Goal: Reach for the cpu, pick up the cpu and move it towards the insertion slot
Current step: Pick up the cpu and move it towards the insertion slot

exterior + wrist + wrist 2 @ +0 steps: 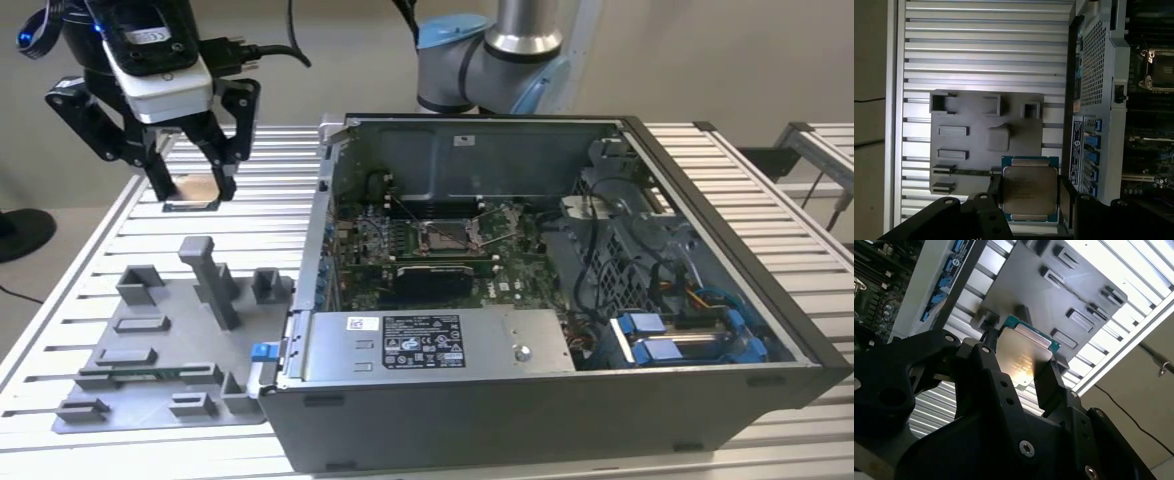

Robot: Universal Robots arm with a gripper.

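My gripper [195,196] is shut on the cpu [200,187] and holds it in the air over the slatted table, to the exterior view's left of the open computer case. In both wrist views the cpu [1029,187] [1024,352] sits flat between the two black fingers [1067,200], its silvery top face and green rim showing. The insertion slot [445,237], a shiny metal frame with a dark centre, lies on the green motherboard inside the case, well to the exterior view's right of the gripper. The first wrist view also catches the insertion slot [1159,70].
A grey fixture plate [147,350] with upright blocks lies on the table below the gripper. The case's tall side wall [324,200] stands between the gripper and the motherboard. Cables and blue drive brackets [667,340] fill the case's right side. The arm's base [494,60] stands behind the case.
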